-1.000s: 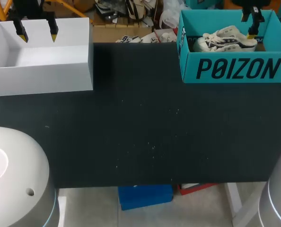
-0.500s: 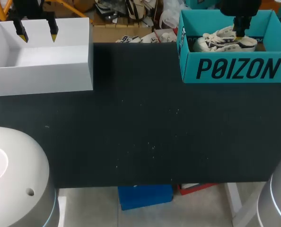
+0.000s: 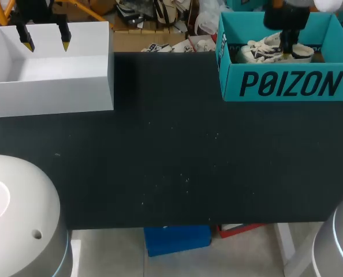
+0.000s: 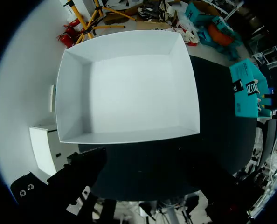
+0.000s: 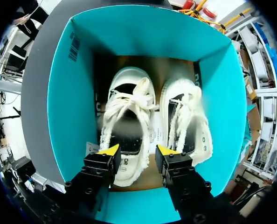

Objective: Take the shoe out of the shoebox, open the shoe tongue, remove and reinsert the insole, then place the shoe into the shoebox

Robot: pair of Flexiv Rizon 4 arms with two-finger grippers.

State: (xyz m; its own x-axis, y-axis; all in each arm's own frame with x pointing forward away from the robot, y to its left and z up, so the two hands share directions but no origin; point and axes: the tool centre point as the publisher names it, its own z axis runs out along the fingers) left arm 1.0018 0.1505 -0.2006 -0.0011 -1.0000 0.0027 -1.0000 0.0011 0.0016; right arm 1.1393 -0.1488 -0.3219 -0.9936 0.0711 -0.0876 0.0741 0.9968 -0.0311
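Teal cardboard makes up the shoebox [image 3: 287, 85] standing on the black counter [image 3: 171, 161], and inside it a pair of white canvas sneakers [image 5: 129, 107] lies side by side, laces up. Within the shoebox, the right pincer [image 5: 137, 150] hangs with its yellow tips partly open over the heel end of one sneaker, gripping nothing. Well apart from the shoebox, the left pincer [image 3: 45, 39] is spread wide, above an open white box [image 3: 50, 92].

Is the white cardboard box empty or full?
Empty. The left wrist view looks straight into the white cardboard box and shows only its bare white floor and walls.
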